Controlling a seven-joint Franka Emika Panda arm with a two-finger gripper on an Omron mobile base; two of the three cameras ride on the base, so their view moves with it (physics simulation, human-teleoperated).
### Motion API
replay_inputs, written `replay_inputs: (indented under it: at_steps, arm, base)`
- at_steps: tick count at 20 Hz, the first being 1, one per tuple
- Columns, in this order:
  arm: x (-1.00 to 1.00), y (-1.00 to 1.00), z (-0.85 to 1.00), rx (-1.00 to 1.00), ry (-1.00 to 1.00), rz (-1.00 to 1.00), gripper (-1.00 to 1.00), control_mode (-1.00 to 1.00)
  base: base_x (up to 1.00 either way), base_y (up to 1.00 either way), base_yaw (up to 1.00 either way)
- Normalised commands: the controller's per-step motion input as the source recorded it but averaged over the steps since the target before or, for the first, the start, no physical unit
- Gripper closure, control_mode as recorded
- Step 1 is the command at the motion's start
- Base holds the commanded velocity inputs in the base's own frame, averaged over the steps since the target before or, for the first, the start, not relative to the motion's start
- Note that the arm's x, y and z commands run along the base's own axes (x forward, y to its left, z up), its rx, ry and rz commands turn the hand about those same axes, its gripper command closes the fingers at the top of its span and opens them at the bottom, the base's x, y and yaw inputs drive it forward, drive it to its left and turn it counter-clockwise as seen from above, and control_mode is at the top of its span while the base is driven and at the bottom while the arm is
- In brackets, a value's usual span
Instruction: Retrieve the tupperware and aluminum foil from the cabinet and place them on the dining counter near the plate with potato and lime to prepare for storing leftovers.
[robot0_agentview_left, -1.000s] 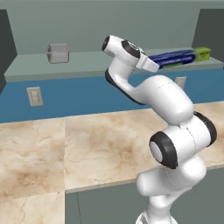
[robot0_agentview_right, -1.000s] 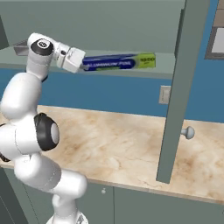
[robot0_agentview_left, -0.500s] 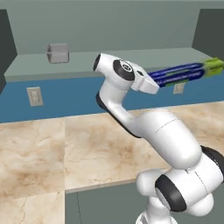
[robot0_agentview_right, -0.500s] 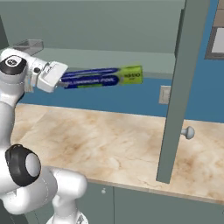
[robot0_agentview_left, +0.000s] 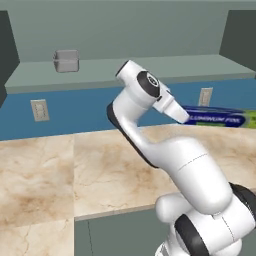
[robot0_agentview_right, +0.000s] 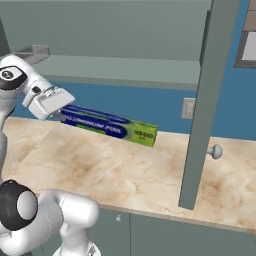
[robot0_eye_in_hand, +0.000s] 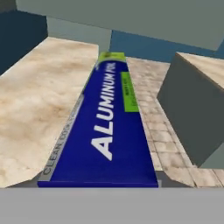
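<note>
Hand gripping aluminum foil, now lowered from cabinet shelf over counter.

Aluminum foil — blue carton, held above counter; tupperware (grey) on shelf.

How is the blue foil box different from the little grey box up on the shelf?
The aluminum foil is a long, narrow, dark-blue carton with a yellow-green end; the tupperware is small, squarish and translucent grey. The foil is out of the cabinet, held in the gripper above the marble counter, slanting down; the tupperware sits upright on the cabinet shelf, untouched. Both are boxy storage supplies.
</note>
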Motion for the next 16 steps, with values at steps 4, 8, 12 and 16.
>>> replay_inputs:
  at_steps: [4,8,12,16]
  arm:
    - [-0.39,0.0,-0.81,0.25,0.11,0.36,1.0,-1.0]
    - [-0.45,0.0,-0.68,0.14,0.0,0.48,1.0,-1.0]
    - [-0.58,-0.12,-0.4,0.12,-0.02,0.51,1.0,-1.0]
    - [-0.32,-0.39,-0.05,0.14,-0.02,0.46,1.0,-1.0]
  base:
    - [0.0,0.0,0.0]
    - [0.0,0.0,0.0]
    - [0.0,0.0,0.0]
    - [0.0,0.0,0.0]
